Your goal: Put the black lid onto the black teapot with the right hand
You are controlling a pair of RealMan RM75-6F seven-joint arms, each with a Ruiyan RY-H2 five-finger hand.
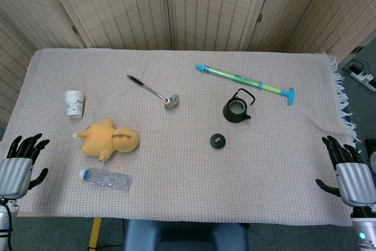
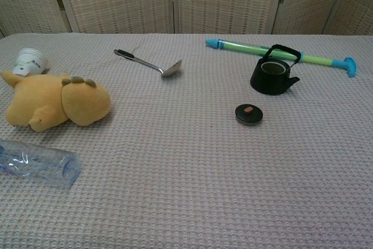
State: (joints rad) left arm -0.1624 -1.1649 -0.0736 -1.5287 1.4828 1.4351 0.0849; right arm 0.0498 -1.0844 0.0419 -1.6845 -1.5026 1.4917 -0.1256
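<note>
A small black teapot (image 1: 237,110) (image 2: 272,76) stands uncovered right of the table's middle, handle up. Its black lid (image 1: 218,140) (image 2: 249,114), with a brown knob, lies flat on the cloth a little nearer and to the left. My right hand (image 1: 348,171) hovers over the table's near right corner, fingers spread, holding nothing, well away from the lid. At the near left corner my left hand (image 1: 19,161) is likewise spread and empty. Neither hand appears in the chest view.
A green and blue water pump (image 1: 244,83) lies behind the teapot. A metal ladle (image 1: 154,91) sits mid-table. On the left are a paper cup (image 1: 74,103), a yellow plush toy (image 1: 108,139) and a plastic bottle (image 1: 106,179). The fringed cloth (image 1: 343,104) overhangs the right edge.
</note>
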